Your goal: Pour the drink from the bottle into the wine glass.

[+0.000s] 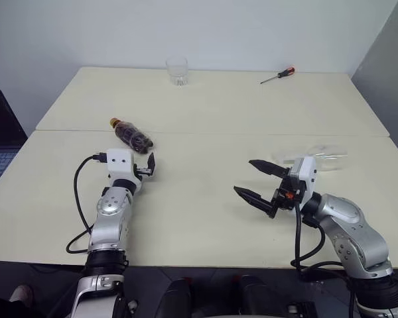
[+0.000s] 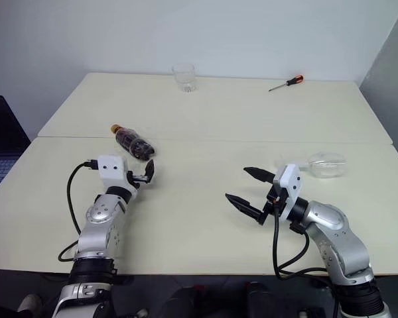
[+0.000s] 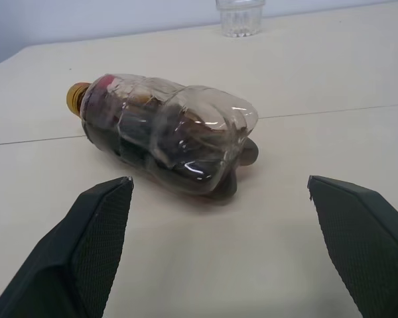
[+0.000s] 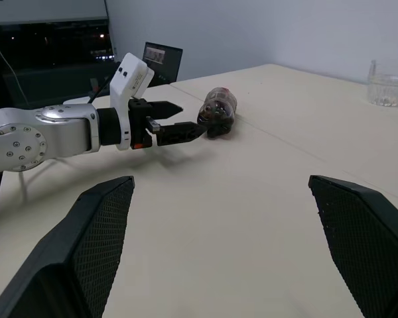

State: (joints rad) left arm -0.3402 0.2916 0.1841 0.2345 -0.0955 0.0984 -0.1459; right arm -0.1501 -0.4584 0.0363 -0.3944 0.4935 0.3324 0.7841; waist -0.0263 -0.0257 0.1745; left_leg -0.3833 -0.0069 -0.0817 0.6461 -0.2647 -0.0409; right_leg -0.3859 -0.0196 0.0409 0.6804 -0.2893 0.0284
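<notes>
Near edge of the desk (image 1: 199,238): right hand (image 1: 257,180) level above the surface toward the right side, fingers spread wide, nothing between them, pointing across toward the left side; left hand (image 1: 150,164) level above the surface on the left side, fingers likewise spread, holding nothing, aimed at the bottle (image 1: 132,134) and stopped just short of its base, not touching.

Middle of the desk: bottle lying on its side close to the seam between the two desk halves, left of centre, yellow cap toward the far left edge, base toward the left hand; drink (image 3: 152,156) dark, pooled along the lower side of the lying bottle; cap on. Wine glass (image 2: 325,164) also lying on its side, near the right edge, just beyond the right hand and well apart from the bottle; stem and foot hard to make out.

Far edge: short clear tumbler (image 1: 177,71) upright near the middle; screwdriver (image 1: 277,75) with red handle lying flat toward the far right corner.

Beyond the left edge: open laptop (image 1: 1,139), dark screen.
</notes>
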